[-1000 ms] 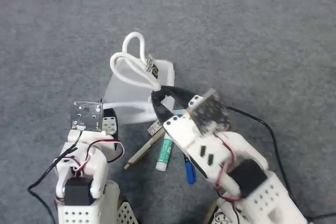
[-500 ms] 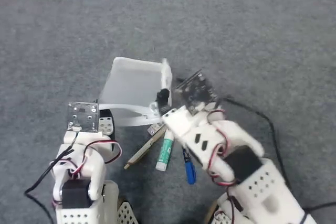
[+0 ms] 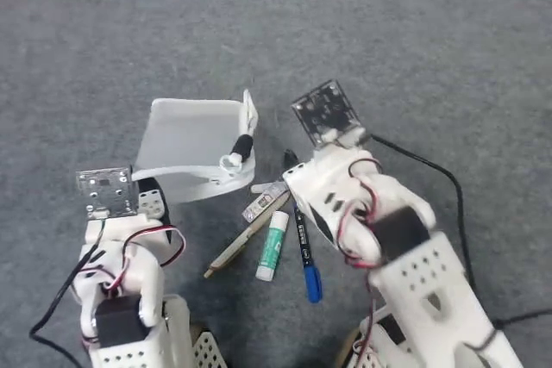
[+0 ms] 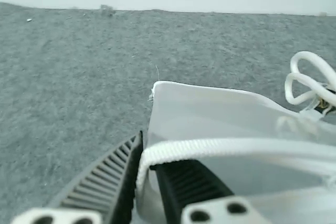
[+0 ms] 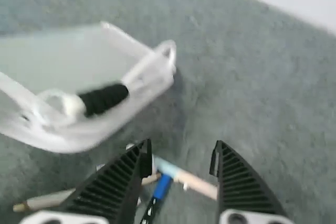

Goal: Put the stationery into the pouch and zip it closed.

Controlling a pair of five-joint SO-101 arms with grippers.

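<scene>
Smooth, faintly sheened throughout: frosted translucent white plastic pouch (image 3: 194, 140). Along its open edge, white woven cloth zipper tape (image 4: 226, 145), finely ribbed. On the pouch, smooth round white cord (image 4: 307, 85), slightly glossy. Underneath, grey carpet-like table cover (image 3: 431, 58), matt, fuzzy and rough.

Matt black ribbed plastic on the fingers (image 4: 113, 177) of the left gripper (image 4: 146, 162), likewise on the right gripper (image 5: 181, 153). Matt white plastic arm shells (image 3: 414, 265).

Near the middle, pale bare-wood stick (image 3: 237, 252), glossy green-and-white plastic glue stick (image 3: 274, 243), black plastic pen with blue cap (image 3: 304, 243). On the left arm, grey metallic-looking square plate (image 3: 105, 189), dull.
</scene>
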